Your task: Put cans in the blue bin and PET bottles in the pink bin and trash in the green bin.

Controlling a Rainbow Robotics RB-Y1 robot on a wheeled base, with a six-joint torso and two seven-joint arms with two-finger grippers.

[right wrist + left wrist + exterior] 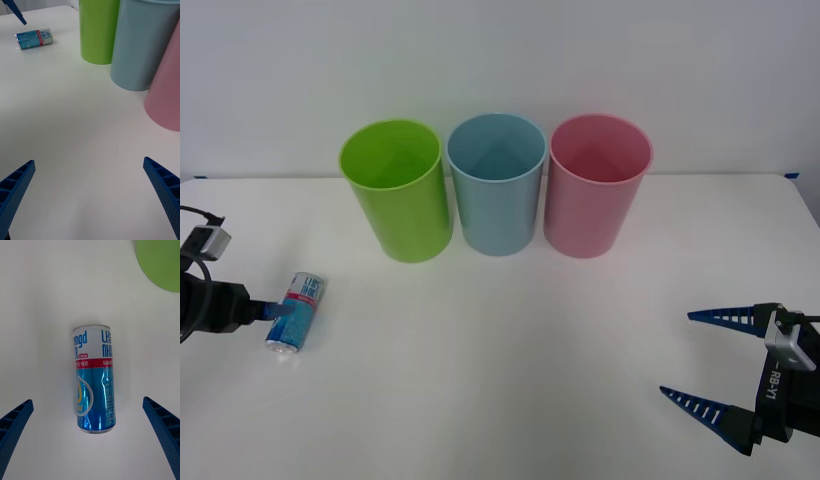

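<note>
Near the left edge of the white table (510, 360), the small slim drink can (295, 312), blue-bodied with a white label, a red stripe and silver ends, lies on its side, well apart from the three bins at the far edge. Nothing has been sorted yet, as far as the pictures show: this can is the one loose item on the surface, and it is not yet lifted.

The left gripper (272, 310) hangs at the can, just at its left side in the front view. In the left wrist view its blue ribbed fingers (13, 427) are spread wide, one on each side of the can (93, 378), with clear table between each finger and the metal, so it is released and grasps nothing. The grasp looks to be the step in hand; after it come the lift, the carry to the blue bin and the drop.

The right gripper (708, 362) waits near the right front corner of the table, its fingers (165, 183) likewise spread and empty.

Along the far edge stand three tall cup-shaped plastic cylinders in a row, close beside one another: the lime-green bin (395, 190) on the left, the light-blue bin (497, 185) in the middle, the pink bin (598, 185) on the right. All three stand upright, and what shows of their insides looks empty, though the bottoms are partly hidden by the near walls.
</note>
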